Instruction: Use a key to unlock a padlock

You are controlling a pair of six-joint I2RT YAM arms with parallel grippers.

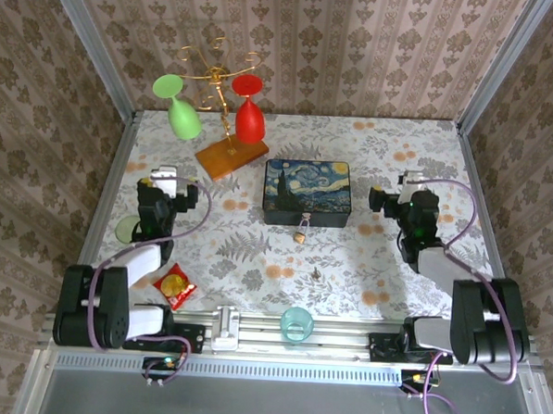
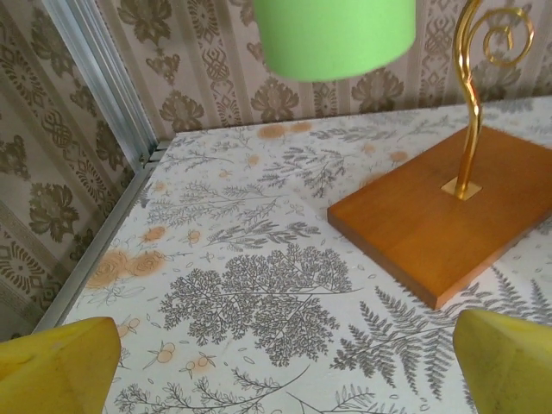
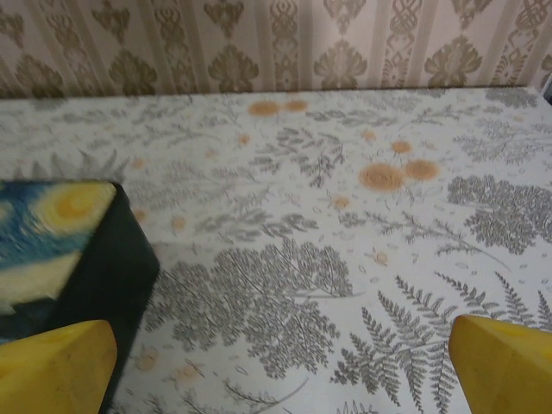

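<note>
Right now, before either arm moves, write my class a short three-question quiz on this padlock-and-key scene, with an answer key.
1. True or false: the left gripper and the right gripper are both open and empty.
2. The key lies: A) in the left gripper; B) on the table, between the padlock and the teal cup; C) in the padlock.
3. Fill in: seen from the top view, the glass hanging on the left of the gold rack is coloured ___.

Key: 1 true; 2 B; 3 green.
</note>
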